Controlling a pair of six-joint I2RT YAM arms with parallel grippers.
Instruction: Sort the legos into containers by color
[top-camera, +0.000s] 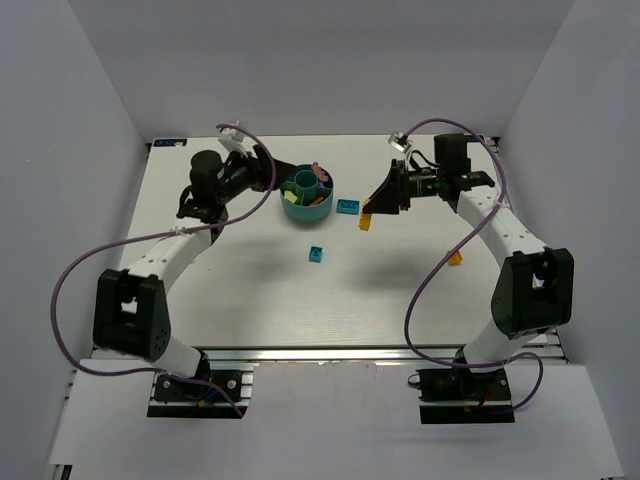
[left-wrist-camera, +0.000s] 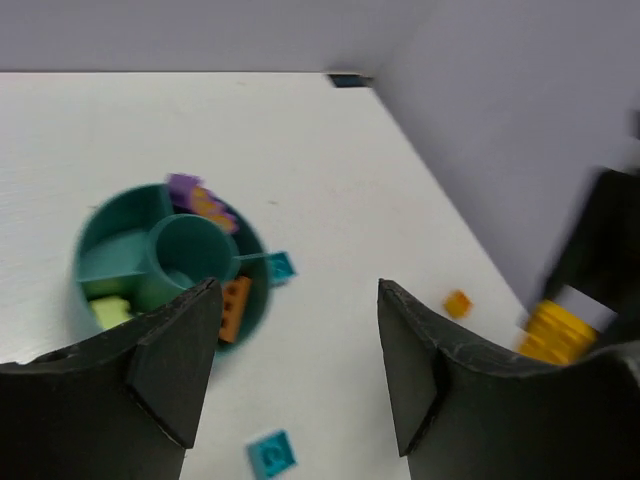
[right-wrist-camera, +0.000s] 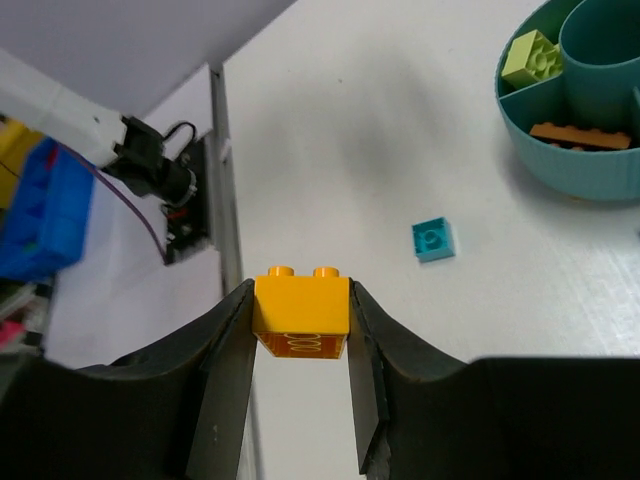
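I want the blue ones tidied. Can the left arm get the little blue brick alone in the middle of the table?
Probably yes. The left gripper is open and empty, and the blue brick lies alone on bare table, nothing covering it.

White table (top-camera: 250, 300) across the middle of the top view, bare and pale. Upper centre on it: bowl (top-camera: 300, 213), teal, round, upright. Just right of the bowl: teal brick (top-camera: 347, 206), lying flat. Below these, near the frame's centre: second teal brick (top-camera: 316, 253). Well apart, toward the table's right edge: orange brick (top-camera: 456, 259).
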